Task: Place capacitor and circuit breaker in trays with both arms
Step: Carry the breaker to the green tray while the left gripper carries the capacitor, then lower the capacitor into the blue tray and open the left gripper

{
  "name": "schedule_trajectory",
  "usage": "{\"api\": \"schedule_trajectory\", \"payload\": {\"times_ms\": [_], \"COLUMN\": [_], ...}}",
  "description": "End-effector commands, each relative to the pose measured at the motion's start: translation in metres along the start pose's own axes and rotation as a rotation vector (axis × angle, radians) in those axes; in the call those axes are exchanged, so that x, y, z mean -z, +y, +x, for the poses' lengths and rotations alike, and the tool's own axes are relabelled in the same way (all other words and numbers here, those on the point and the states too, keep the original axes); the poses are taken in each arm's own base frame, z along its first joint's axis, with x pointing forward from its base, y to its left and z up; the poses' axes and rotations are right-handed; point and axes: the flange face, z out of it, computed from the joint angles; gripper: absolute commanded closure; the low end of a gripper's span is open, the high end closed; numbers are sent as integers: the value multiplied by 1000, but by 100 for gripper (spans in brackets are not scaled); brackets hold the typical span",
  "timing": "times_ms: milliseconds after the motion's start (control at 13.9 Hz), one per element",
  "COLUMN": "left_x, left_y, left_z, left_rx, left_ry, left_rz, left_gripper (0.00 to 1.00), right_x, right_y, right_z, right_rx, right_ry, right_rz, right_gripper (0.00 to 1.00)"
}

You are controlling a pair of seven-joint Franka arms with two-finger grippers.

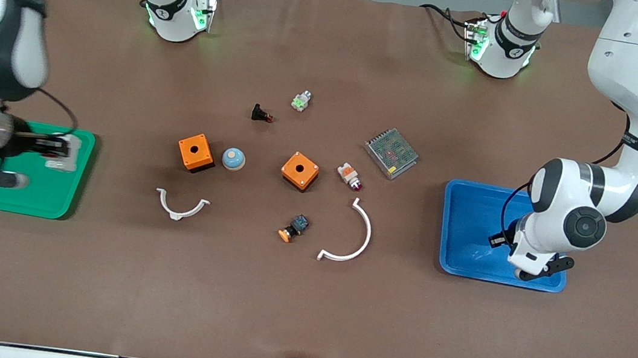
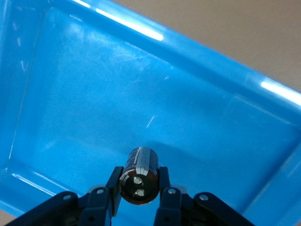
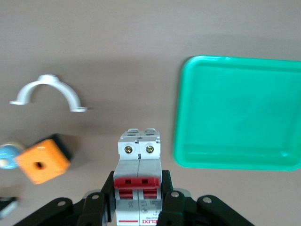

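Observation:
My left gripper [image 1: 497, 240] is low inside the blue tray [image 1: 466, 221] and shut on the capacitor [image 2: 139, 175], a small dark cylinder held between both fingers just above the tray floor [image 2: 117, 103]. My right gripper [image 1: 57, 154] is shut on the white-grey circuit breaker [image 1: 65, 153] with red levers. It holds the breaker in the air at the edge of the green tray [image 1: 18, 197] that faces the table's middle. In the right wrist view the breaker [image 3: 139, 165] sits between the fingers, with the green tray [image 3: 240, 113] beside it.
Mid-table lie two orange boxes [image 1: 195, 152] [image 1: 300, 171], a blue dome [image 1: 233, 159], two white curved clamps [image 1: 181, 205] [image 1: 348, 234], an orange-capped push button [image 1: 294, 228], a grey mesh unit [image 1: 391, 152] and small parts [image 1: 350, 176] [image 1: 260, 114] [image 1: 301, 101].

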Motion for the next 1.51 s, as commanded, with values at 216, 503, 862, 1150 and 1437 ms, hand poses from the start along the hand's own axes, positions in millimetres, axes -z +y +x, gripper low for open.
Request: {"api": "schedule_trajectory", "payload": {"times_ms": [216, 503, 862, 1150, 1437], "left_x": [-4, 13, 138, 255, 350], "left_y": [-27, -24, -18, -20, -40], "left_z": [-7, -6, 5, 5, -23], "left_rx": [-76, -64, -73, -65, -225], "left_ry": [9, 26, 76, 124, 201], "left_rz": [-7, -22, -33, -50, -54], "left_gripper": [55, 0, 0, 0, 0], "right_x": [-63, -121, -170, -203, -217], "right_y": [103, 154, 179, 194, 193], "right_z": [15, 25, 22, 17, 19], "right_rx": [1, 22, -11, -22, -24], "right_ry": [-30, -12, -6, 4, 8], "right_rz": [-28, -40, -35, -38, 9], "right_gripper": [87, 87, 87, 87, 86]}}
